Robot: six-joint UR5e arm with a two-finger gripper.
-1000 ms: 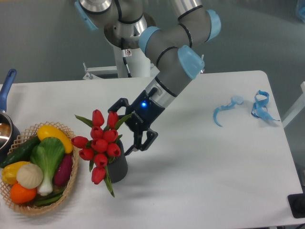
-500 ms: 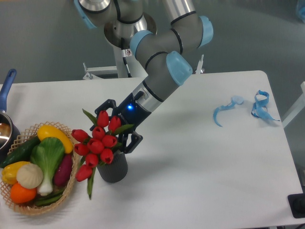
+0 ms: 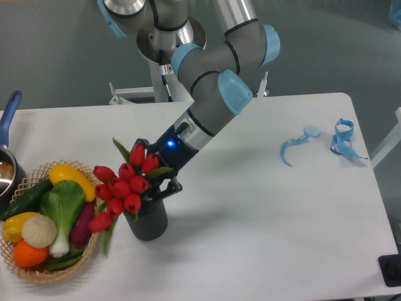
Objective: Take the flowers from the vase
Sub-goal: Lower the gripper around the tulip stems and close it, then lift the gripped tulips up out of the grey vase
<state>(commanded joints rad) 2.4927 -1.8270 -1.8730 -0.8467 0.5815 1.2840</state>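
Note:
The flowers, a bunch of red tulip buds with green leaves, stand in the dark grey ribbed vase at the front left of the table and lean left over the basket. My gripper reaches down from the upper right to just above the vase mouth. Its black fingers are closed in on the stems right behind the buds. The buds hide the fingertips and the stems between them. The vase stands upright on the table.
A wicker basket of toy vegetables sits just left of the vase, touched by the lowest buds. A pot with a blue handle is at the far left edge. Blue ribbon pieces lie at the back right of the white table.
My gripper moved left from beside the vase onto the bunch, and its fingers drew in on the stems. The flowers tipped further left toward the basket.

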